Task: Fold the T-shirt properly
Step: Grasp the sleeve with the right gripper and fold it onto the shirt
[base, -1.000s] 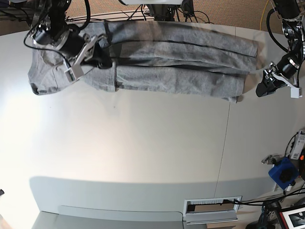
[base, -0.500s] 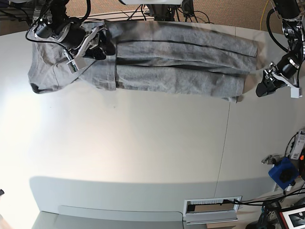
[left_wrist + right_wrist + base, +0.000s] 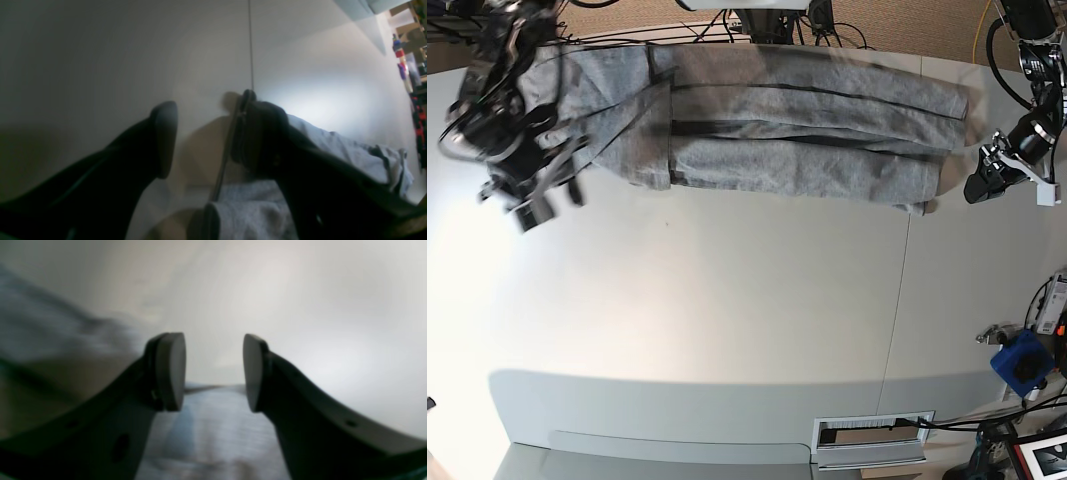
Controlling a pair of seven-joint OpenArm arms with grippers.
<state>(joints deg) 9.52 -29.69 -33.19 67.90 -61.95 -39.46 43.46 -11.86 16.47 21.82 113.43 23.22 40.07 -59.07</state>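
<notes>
T-shirt [image 3: 797, 125] folded lengthwise into a long band across table [image 3: 727, 320], 12 o'clock edge. Right gripper [image 3: 532, 195], blurred at 9 in base view; wrist view shows jaws apart, empty. Left gripper [image 3: 987, 180] at 3, jaws apart beside hem.

the right gripper [image 3: 213, 371] has its two dark fingers [image 3: 170, 370] standing apart, flat pads facing each other with nothing between them. below and behind the gap lies grey cloth of the t-shirt [image 3: 213, 433], blurred. more blurred grey fabric shows at the left over the pale table [image 3: 317, 306].
</notes>
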